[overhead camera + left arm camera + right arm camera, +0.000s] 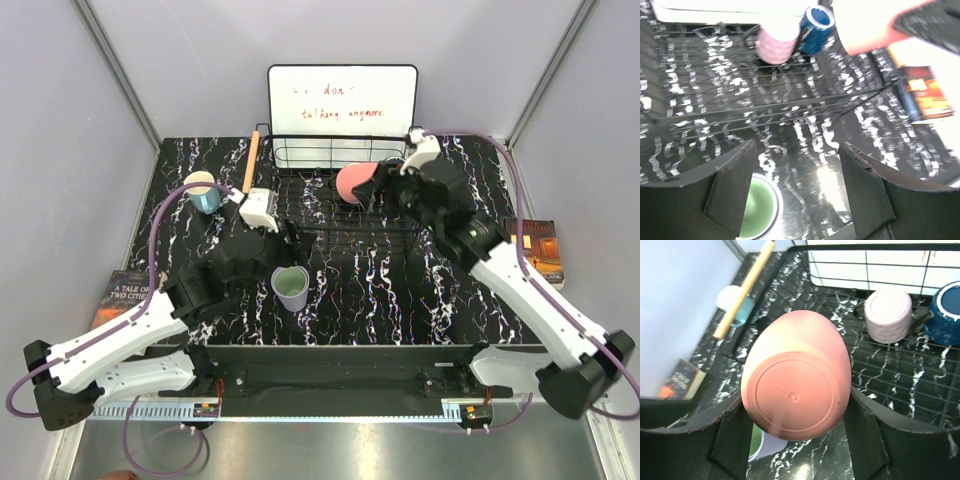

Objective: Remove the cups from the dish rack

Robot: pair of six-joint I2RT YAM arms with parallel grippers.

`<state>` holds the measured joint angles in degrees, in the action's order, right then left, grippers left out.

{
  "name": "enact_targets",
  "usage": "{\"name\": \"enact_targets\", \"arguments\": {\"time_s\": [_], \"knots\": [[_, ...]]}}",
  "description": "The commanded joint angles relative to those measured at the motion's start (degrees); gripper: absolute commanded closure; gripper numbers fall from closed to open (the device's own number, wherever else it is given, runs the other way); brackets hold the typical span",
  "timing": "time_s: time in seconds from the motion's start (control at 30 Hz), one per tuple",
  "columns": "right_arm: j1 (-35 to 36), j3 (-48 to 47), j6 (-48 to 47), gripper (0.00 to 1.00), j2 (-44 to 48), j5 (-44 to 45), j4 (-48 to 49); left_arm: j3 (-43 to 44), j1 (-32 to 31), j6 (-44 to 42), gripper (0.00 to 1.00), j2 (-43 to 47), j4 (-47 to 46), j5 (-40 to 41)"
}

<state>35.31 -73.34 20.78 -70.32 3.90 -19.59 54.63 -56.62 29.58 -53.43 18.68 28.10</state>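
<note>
Cups are being unloaded 1 at a time, and the right gripper (797,399) is clamping the salmon pink cup (795,355) by its sides, with the cup's base facing the wrist camera. That cup is hanging over the middle of the dish rack (890,375); whether it is touching the bars I cannot tell. Beyond it, the mauve cup (888,315) and the dark navy cup (947,315) are sitting in the rack, just beside each other near its back wall.

The left gripper (796,147) is hovering with its fingers spread and nothing between them, above the lavender cup (291,287). This cup is standing upright on the table (400,290) in front of the rack. The light blue cup (203,192) is standing on the table to the left of the rack's wooden handle (250,160).

By my reading, 2 cups are out, the 3rd is in hand and 2 are waiting. The next move is calling for carrying the salmon pink cup past the rack's edge and setting it on bare table, apart from the lavender cup.
</note>
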Motion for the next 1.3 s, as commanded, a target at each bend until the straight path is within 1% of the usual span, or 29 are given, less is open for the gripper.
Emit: {"name": "enact_targets", "arguments": {"time_s": [0.0,0.03,0.07,0.13,0.2,0.27,0.33,0.57,0.7,0.83,0.9,0.93,0.97,1.17,1.27], "knots": [[0.37,7.93,4.35,1.00,6.15,-5.20,6.58,-2.86,0.02,2.06,0.28,4.02,-13.74,-3.22],[0.37,9.60,4.88,1.00,9.04,-6.26,9.11,-4.26,0.02,2.23,0.28,4.64,-17.32,-3.92],[0.37,12.93,5.41,1.00,10.46,-7.23,10.61,-4.88,0.02,2.23,0.28,5.08,-18.58,-4.28],[0.37,16.02,7.43,1.00,14.05,-9.61,14.91,-6.72,0.02,2.41,0.27,6.14,-24.09,-5.33],[0.37,19.72,9.18,1.00,16.87,-11.54,17.30,-7.61,0.11,2.67,0.26,6.67,-26.92,-5.95],[0.37,22.78,10.16,1.00,18.55,-13.30,20.11,-9.45,0.19,2.76,0.25,7.02,-31.67,-7.70],[0.37,25.08,12.26,1.00,20.75,-15.58,24.58,-11.20,0.63,3.64,0.23,7.37,-35.96,-10.06],[0.37,33.60,20.08,1.00,25.06,-22.43,36.02,-15.08,4.41,9.69,0.22,6.15,-43.19,-19.30],[0.37,35.72,22.81,1.00,25.59,-24.99,41.29,-16.66,6.61,12.25,0.22,5.79,-47.05,-23.78],[0.37,35.99,23.79,1.00,24.89,-26.66,42.80,-17.02,7.84,13.74,0.22,5.27,-49.61,-27.38],[0.29,35.99,23.96,1.00,24.62,-27.19,43.32,-16.67,8.10,14.27,0.22,4.56,-50.66,-27.75],[0.37,36.07,24.14,1.00,24.36,-27.28,43.59,-16.58,8.19,14.62,0.22,4.21,-50.93,-30.18],[0.37,36.08,24.40,1.00,24.18,-27.80,43.94,-16.49,8.28,15.41,0.23,3.34,-51.45,-30.99],[0.37,36.34,25.19,1.00,22.69,-29.04,45.70,-16.75,8.46,20.24,0.25,-0.53,-57.87,-38.02],[0.37,36.25,25.37,1.00,21.99,-29.91,46.31,-17.10,8.46,22.35,0.27,-2.20,-61.91,-40.84]]}}
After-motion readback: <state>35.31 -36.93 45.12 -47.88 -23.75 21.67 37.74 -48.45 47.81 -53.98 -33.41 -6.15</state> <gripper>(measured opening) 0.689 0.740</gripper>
